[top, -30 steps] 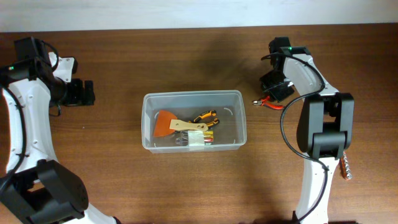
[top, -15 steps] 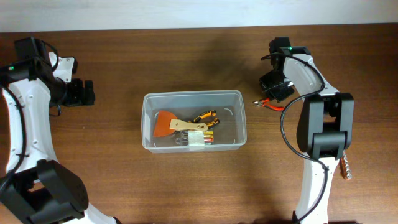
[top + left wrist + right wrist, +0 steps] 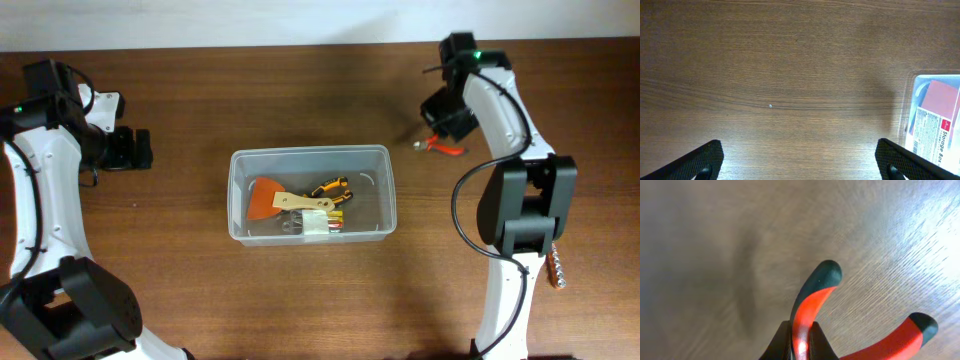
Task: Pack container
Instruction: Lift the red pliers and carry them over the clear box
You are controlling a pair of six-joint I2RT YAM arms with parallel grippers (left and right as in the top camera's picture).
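Brown tabletop (image 3: 300, 90) holds container (image 3: 310, 151) well left of right gripper (image 3: 438, 135), seemingly clamping red pliers (image 3: 446, 148).

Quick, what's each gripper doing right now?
Left gripper: open, empty.
Right gripper: closed on the pliers.

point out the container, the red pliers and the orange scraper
container (image 3: 311, 151): overhead view, far rim
red pliers (image 3: 808, 306): right wrist view, red part of one handle
orange scraper (image 3: 264, 198): overhead view, blade
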